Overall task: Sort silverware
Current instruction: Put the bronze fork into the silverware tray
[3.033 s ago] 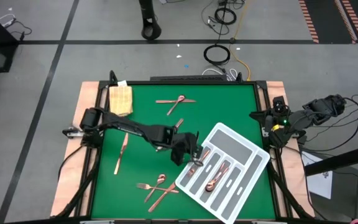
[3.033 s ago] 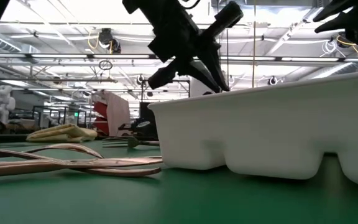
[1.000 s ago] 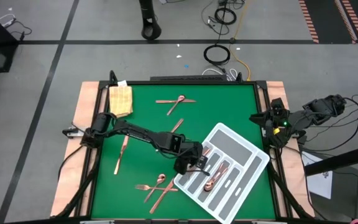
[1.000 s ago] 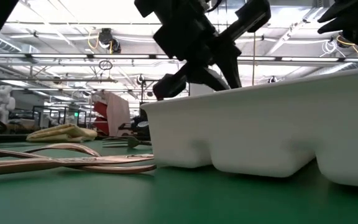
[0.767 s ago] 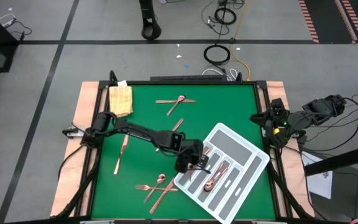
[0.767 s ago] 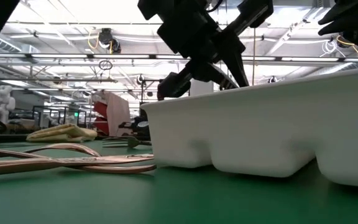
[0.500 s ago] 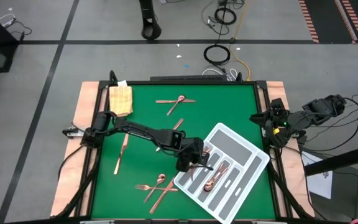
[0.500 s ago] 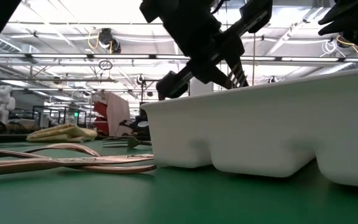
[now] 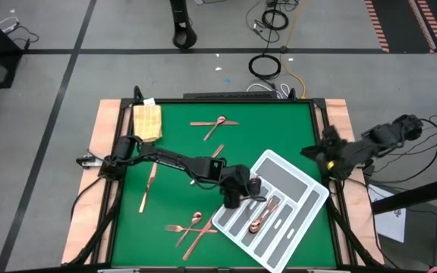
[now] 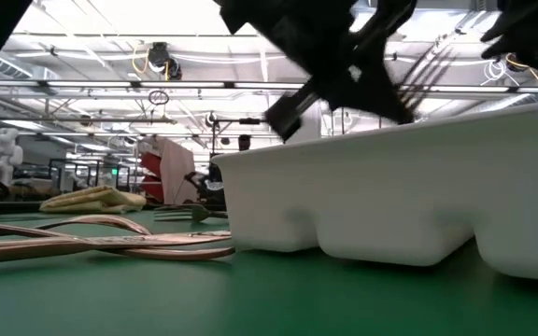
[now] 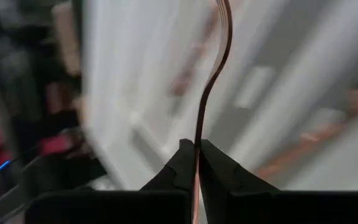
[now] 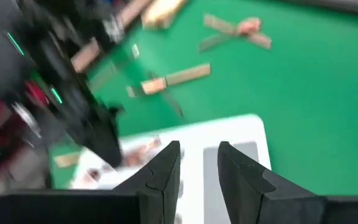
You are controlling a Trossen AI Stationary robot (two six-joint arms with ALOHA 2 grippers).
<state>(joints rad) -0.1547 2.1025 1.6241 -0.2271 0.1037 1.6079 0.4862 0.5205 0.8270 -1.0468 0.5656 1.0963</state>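
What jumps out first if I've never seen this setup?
The left gripper, over the left side of the white divided tray on the green table, pinches a thin copper fork. More copper silverware lies loose on the table near the tray. The right gripper hangs open at the table's right edge.

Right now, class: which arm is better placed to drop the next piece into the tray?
Left. Its tool is shut on a fork directly over the tray. The right tool is open and empty at the table's right edge.
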